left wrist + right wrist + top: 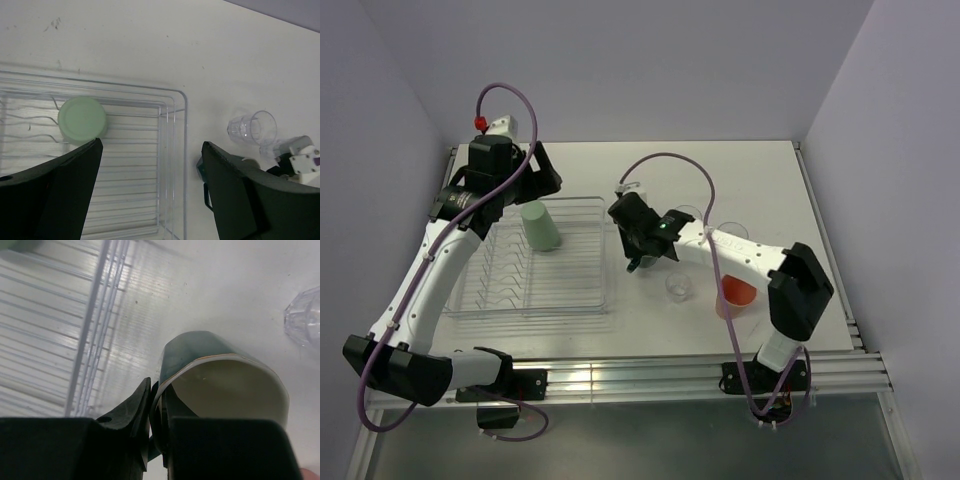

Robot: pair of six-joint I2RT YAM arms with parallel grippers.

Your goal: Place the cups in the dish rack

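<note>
Careful, your right gripper (158, 407) is pinching the teal mug (200, 347) rim-only, three o'clock of the rack (535, 312), risking slippage

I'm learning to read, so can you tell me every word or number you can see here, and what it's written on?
None: no word, number, brand or sign can be read in any view.
The green cup, the teal mug, the clear glass and the dish rack are all plain.
The small green light is only a glowing dot, not a letter or number.
</note>
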